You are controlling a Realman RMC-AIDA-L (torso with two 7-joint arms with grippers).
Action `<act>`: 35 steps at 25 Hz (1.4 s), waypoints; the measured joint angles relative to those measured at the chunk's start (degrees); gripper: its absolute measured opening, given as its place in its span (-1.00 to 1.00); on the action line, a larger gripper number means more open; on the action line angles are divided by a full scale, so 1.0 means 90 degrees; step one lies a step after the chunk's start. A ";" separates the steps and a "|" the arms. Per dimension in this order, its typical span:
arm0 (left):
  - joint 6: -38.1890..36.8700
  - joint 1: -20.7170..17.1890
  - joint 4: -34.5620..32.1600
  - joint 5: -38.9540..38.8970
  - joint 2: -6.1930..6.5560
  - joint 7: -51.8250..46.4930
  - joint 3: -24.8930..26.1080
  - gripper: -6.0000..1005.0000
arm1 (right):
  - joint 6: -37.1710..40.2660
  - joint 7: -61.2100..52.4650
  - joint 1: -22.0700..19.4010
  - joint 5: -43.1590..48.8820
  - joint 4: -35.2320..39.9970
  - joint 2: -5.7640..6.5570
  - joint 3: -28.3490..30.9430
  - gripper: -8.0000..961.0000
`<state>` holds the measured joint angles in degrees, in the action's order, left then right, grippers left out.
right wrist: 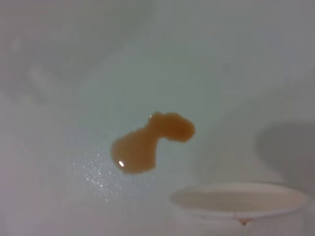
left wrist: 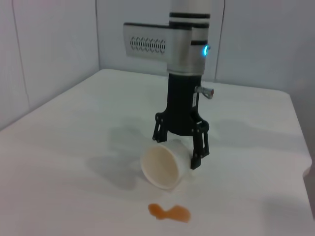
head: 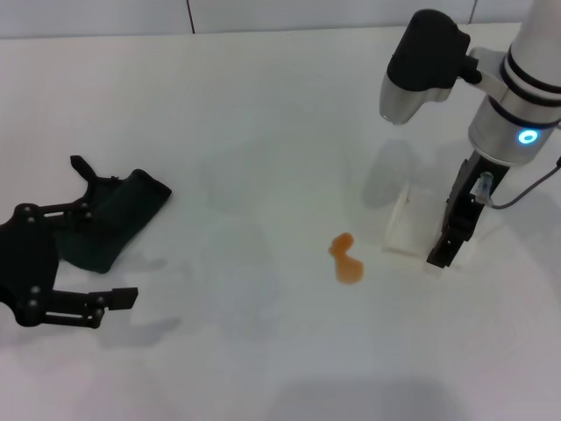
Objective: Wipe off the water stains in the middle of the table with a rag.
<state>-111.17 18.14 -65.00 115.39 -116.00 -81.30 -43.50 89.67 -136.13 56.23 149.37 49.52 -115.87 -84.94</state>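
Note:
The water stains (head: 346, 260) are a small orange-brown two-lobed blotch in the middle of the white table (head: 263, 114); they also show in the left wrist view (left wrist: 170, 212) and the right wrist view (right wrist: 147, 142). The dark green rag (head: 118, 219) lies at the left. My left gripper (head: 103, 232) is open, its fingers up in the air by the rag's near end. My right gripper (head: 419, 241) is shut on a white cup (head: 405, 224) that lies tipped on its side just right of the stain. The left wrist view shows it too (left wrist: 176, 152), fingers on the cup (left wrist: 165, 167).
The cup's rim (right wrist: 241, 204) faces the stain, with a trace of orange at its lip. The right arm's grey and black body (head: 429, 61) hangs over the back right of the table. The table's back edge meets a wall.

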 joint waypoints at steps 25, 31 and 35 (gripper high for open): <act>0.0019 0.0053 0.0073 0.0029 0.0059 0.0000 0.0049 0.72 | -0.0481 0.1404 -0.2442 -0.1881 0.2433 0.0059 0.1344 0.37; 0.0019 0.0055 0.0063 0.0021 0.0062 -0.0011 0.0048 0.71 | -0.1268 0.4056 -0.3877 -0.4772 0.1660 0.0071 0.2034 0.31; 0.0018 0.0056 0.0056 0.0023 0.0074 -0.0034 0.0049 0.71 | -0.1389 0.5582 -0.4111 -0.5866 0.0596 0.0079 0.2066 0.28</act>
<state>-111.01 18.64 -64.49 115.59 -115.33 -81.61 -43.06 77.17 -85.89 19.24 96.58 54.87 -115.16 -66.35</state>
